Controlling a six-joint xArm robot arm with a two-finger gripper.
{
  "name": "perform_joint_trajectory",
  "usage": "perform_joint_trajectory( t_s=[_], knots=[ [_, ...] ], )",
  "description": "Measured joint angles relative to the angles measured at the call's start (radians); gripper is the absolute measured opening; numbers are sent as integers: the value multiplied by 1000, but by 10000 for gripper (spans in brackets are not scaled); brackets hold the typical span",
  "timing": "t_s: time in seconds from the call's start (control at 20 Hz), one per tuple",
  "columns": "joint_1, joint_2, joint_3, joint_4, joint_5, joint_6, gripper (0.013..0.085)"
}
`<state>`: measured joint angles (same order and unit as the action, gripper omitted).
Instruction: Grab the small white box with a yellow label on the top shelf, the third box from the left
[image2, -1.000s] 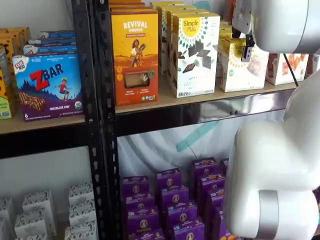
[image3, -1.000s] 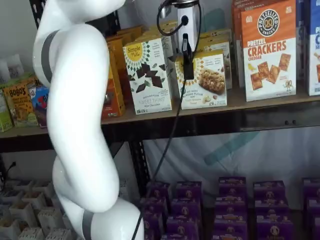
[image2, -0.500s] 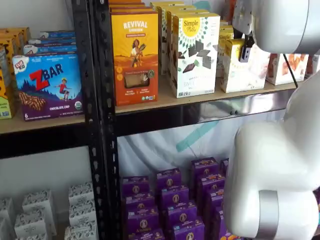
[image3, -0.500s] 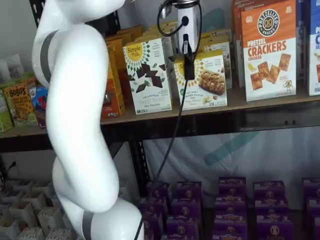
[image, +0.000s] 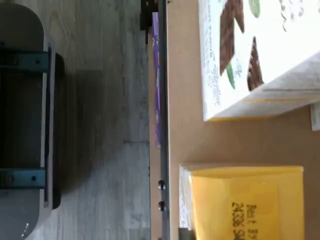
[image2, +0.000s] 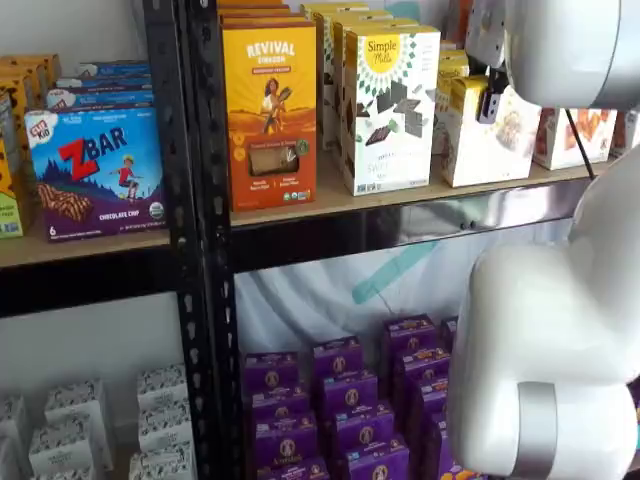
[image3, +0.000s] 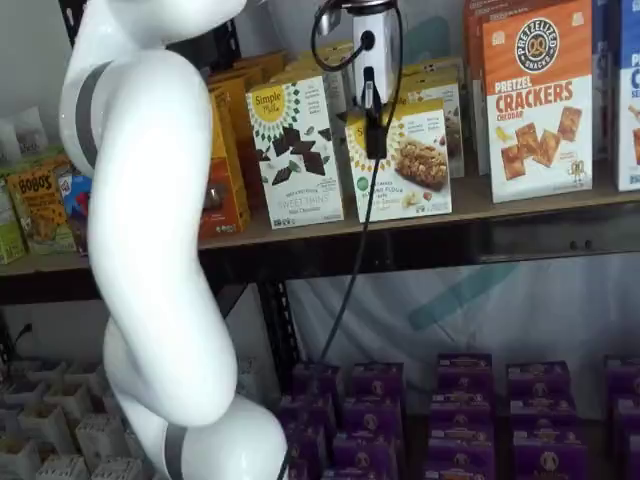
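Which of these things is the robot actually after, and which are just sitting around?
In the job: the small white box, the claw shut on it, the top shelf.
Just sitting there: tall chocolate box, cracker box, purple boxes.

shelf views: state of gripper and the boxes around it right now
gripper: shut on the small white box
small white box: gripped at its top, tilted, bottom near the top shelf
tall Simple Mills box: upright, untouched
pretzel crackers box: upright, untouched

White, yellow-labelled small white box (image3: 405, 165)
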<state>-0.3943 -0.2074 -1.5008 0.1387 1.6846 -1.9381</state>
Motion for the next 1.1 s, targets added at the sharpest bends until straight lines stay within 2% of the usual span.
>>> perform_joint_trajectory(
  t_s=[0.2,0.6,0.85,1.1],
  knots=[
    [-4,-34,12,9,34,1,330],
    [8,-177,97,-13,127,16,330],
    [41,-259,152,-20,173,50,330],
    [93,-328,191,-24,224,103,330]
  ],
)
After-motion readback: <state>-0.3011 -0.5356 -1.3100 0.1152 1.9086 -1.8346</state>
